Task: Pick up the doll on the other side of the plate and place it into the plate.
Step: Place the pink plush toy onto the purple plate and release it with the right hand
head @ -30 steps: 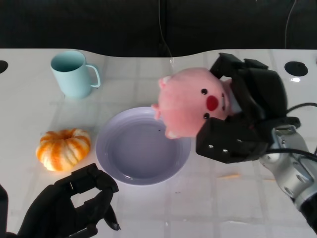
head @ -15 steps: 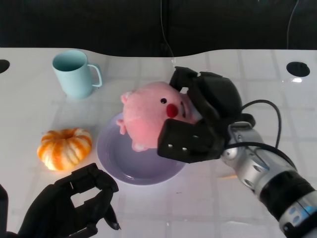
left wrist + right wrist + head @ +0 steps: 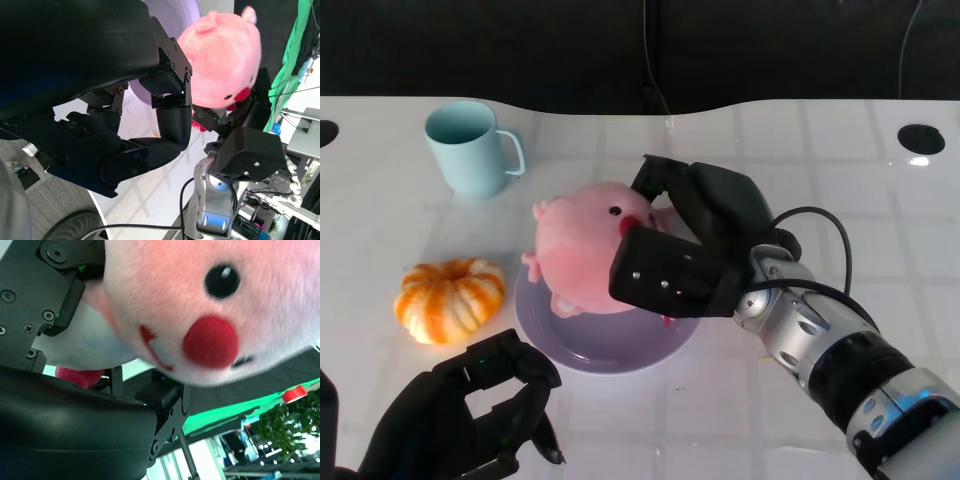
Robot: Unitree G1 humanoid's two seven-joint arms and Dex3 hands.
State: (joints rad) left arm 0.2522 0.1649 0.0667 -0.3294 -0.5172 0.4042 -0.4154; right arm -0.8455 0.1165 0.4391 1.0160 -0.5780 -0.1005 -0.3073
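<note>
Doll, the soft pink plush pig (image 3: 582, 248), is gripped by the right hand (image 3: 692, 245) low over the round lavender plate (image 3: 582, 340), nearing nine o'clock, release pending, left hand (image 3: 470, 415) curled empty.

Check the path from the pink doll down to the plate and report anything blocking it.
Nothing visible blocks it. The right hand holds the pink doll directly over the purple plate, whose visible surface is bare. The pumpkin and mug sit off to the side.

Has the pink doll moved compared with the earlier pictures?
Yes. Held by the right hand, the pink doll moved toward the mug side and now sits over the plate.
</note>
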